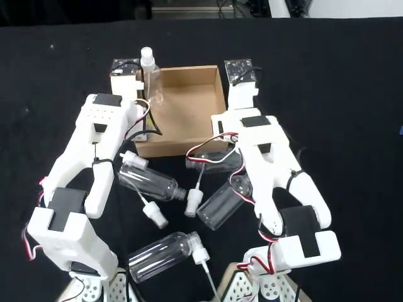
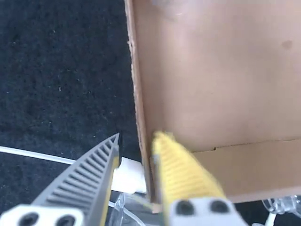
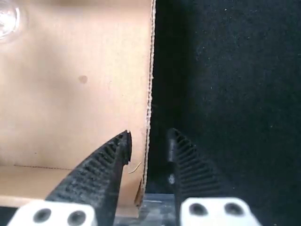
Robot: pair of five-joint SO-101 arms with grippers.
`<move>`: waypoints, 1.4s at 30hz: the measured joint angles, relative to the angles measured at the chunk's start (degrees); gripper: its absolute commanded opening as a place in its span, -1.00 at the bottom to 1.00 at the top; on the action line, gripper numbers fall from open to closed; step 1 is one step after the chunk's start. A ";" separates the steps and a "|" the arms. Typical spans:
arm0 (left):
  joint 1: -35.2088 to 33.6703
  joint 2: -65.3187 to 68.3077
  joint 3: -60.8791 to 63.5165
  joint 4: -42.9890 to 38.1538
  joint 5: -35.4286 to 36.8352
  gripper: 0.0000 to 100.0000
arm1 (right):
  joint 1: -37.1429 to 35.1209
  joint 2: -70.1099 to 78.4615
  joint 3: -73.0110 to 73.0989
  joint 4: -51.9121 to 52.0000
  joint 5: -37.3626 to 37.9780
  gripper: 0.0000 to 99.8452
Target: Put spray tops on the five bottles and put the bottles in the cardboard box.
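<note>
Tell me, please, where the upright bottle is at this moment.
In the high view the upright bottle stands inside the cardboard box, in its far left corner, next to the left arm.

I am looking down on a counter covered in black cloth. An open cardboard box sits on it toward the far side, near the middle. In front of the box, clear bottles lie on their sides: a left bottle, a right bottle, a middle bottle just beside the box's front wall, and a near bottle closest to me, with a white spray top at its neck. Between them lie a left loose top and a right loose top.
</note>
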 measured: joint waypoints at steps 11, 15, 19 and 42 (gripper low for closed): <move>1.41 0.00 0.79 -0.09 0.09 -0.94 | 0.00 0.00 0.00 0.00 0.00 -0.98; 1.41 0.00 0.79 -0.09 0.09 -0.94 | 0.00 0.00 0.00 0.00 0.00 -0.98; 1.41 0.00 1.93 -0.35 1.93 -0.94 | 0.00 0.00 0.00 0.00 0.00 -0.98; 1.58 0.00 2.46 2.37 2.64 -0.94 | 0.00 -0.09 2.64 1.93 0.00 -0.98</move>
